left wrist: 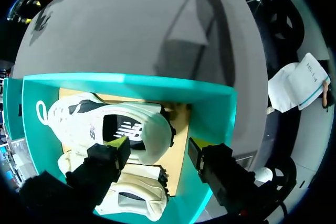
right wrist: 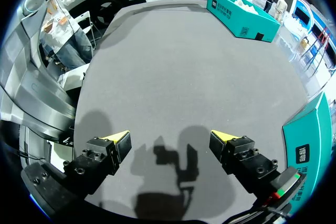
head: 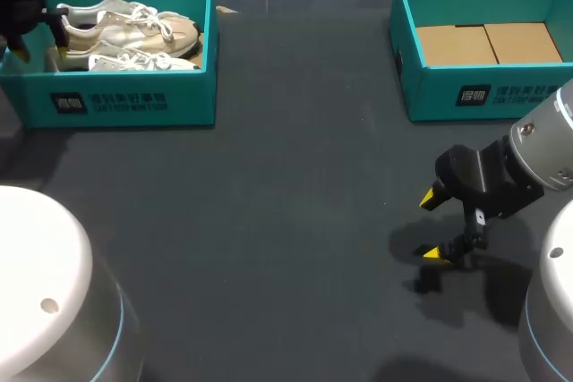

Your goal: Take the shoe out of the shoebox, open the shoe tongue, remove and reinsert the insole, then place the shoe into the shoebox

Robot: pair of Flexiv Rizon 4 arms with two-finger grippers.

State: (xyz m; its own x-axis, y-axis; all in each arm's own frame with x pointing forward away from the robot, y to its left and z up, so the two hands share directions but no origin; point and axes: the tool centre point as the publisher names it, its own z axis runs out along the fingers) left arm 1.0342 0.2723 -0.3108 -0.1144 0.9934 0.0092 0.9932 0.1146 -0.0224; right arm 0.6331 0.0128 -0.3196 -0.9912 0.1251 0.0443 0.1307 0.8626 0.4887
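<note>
**Shoes in the left box, both end effectors spread**

The shoe [left wrist: 100,121], white with a dark insole showing in its opening, lies inside the left box [head: 134,100]. A second shoe [left wrist: 134,195] lies alongside it. In the head view the pair lies lengthwise, heels toward the box's left end and toes toward its right, with white laces showing on top. Brown cardboard [left wrist: 178,150] shows beneath them at the heel end.

The left end effector [left wrist: 157,148] hangs over the left end of this box with its fingers spread. In the left wrist view one yellow tip sits at the heel of the shoe. The other stands apart from it, over the cardboard beside the box's teal end wall. Whether the first tip touches the heel cannot be told, and nothing is pinched between the two.

The left box stands at the far left of the dark table [head: 269,221]. At the far right stands the right box [head: 483,96], the same teal, with only flat cardboard showing inside.

The right end effector [head: 434,225] hangs over the table at the near right, in front of the right box and well apart from it. Its fingers are spread wide with nothing between them, and its shadow falls on the table beneath.
</note>
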